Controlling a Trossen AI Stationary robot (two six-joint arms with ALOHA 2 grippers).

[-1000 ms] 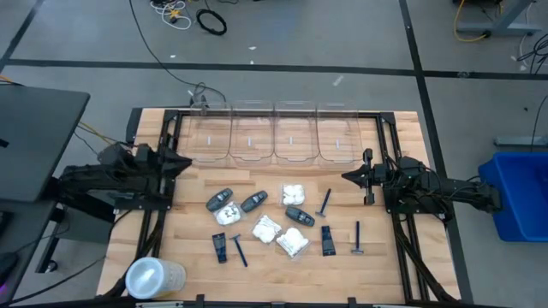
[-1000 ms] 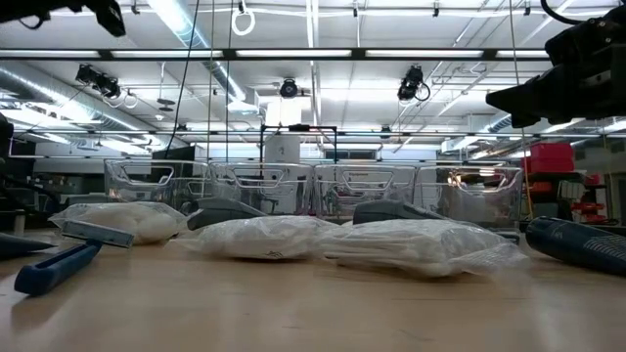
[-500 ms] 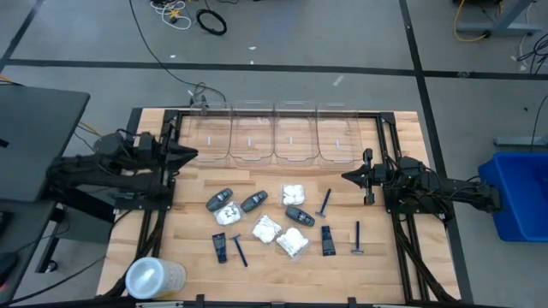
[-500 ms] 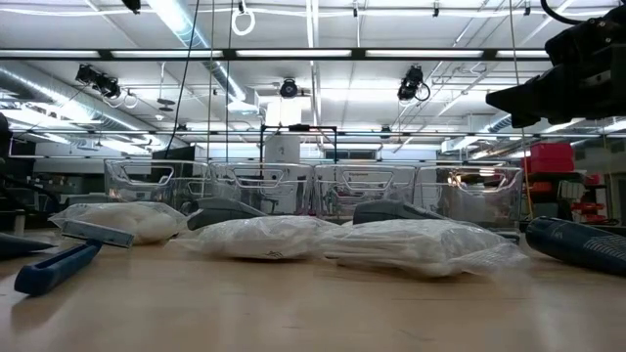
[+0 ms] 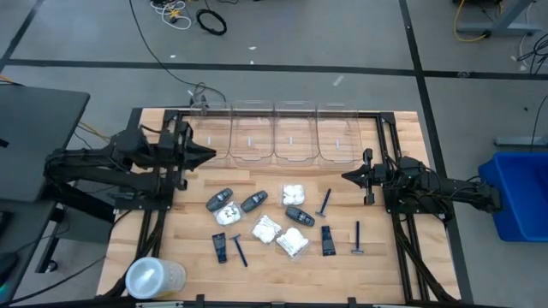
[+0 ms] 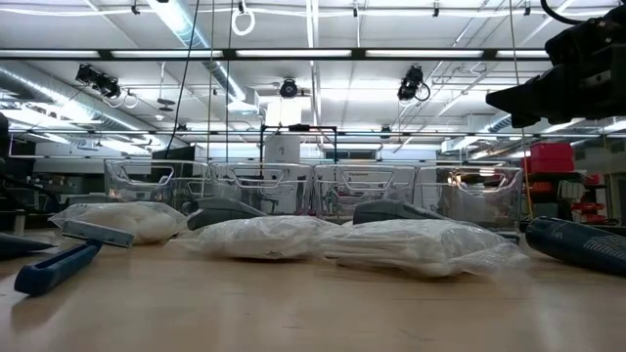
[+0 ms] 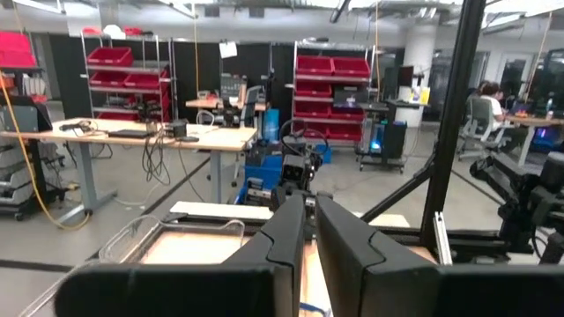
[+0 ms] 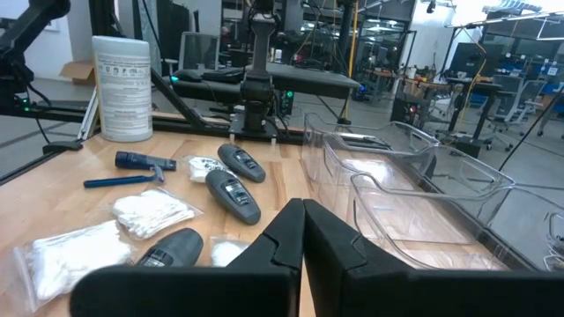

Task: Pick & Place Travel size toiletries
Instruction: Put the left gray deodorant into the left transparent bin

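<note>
A wooden desk (image 5: 188,257) stands on a grey workshop floor, with a row of clear bins (image 5: 274,137) along its far edge and shelves of red crates in the room beyond.

At the near left corner lies a large round plastic container (image 5: 152,277), well apart from everything else. Above the left side of the desk the left tool (image 5: 208,156) hangs with its fingers almost together and nothing between them, pointing toward the first bin.

The toiletries are scattered across the middle of the desk, none yet in a bin. From the left: a black tube (image 5: 219,247) and a blue razor (image 5: 239,250), then two grey oval cases (image 5: 220,201) (image 5: 253,202) just beside a white packet (image 5: 228,216). More packets (image 5: 265,228) (image 5: 293,243) (image 5: 294,193) crowd round a third case (image 5: 299,216). Farther right lie another razor (image 5: 324,202), a second tube (image 5: 328,239) and a third razor (image 5: 358,239).

The right tool (image 5: 349,177) waits above the desk's right side, fingers pressed shut and empty.

The risks I judge from here:
- The middle items lie so close that a descending tool would likely nudge a neighbour or pinch two at once.
- The packets look soft and crinkly, so a grip on a loose edge may slip.
- The razors are thin and flat on the wood, so the fingers could close above one or skid it away.
- Both tools must open before coming down, or they merely push things aside.
</note>
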